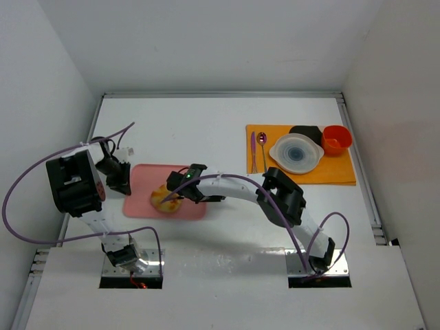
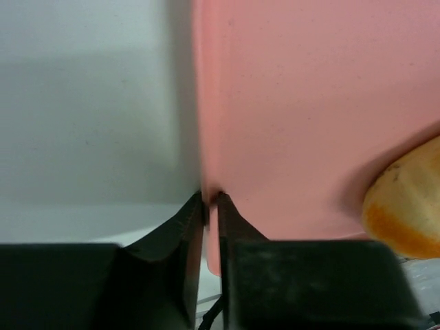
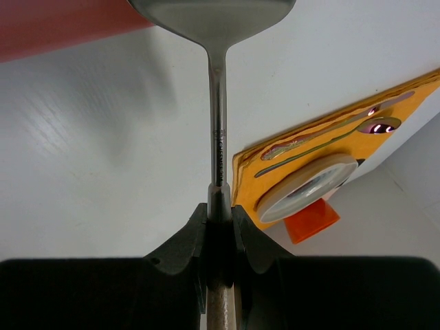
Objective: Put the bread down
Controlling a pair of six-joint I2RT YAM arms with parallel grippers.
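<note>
2 grippers are closed here, each on something. Your left gripper (image 2: 210, 203) pinches the left edge of the pink board (image 2: 309, 103), with its fingers nearly together around the rim. Your right gripper (image 3: 220, 213) is clamped tight on the handle of a metal spatula (image 3: 217, 124). The blade reaches toward the bread (image 1: 165, 199), but you cannot tell whether it touches. The bread lies on the board, toward its near edge. Well off to the right, an orange mat (image 1: 340, 175) carries a knife (image 1: 253, 151), a spoon (image 1: 262, 146), a white plate (image 1: 279, 152) and an orange-red bowl (image 1: 336, 139).
</note>
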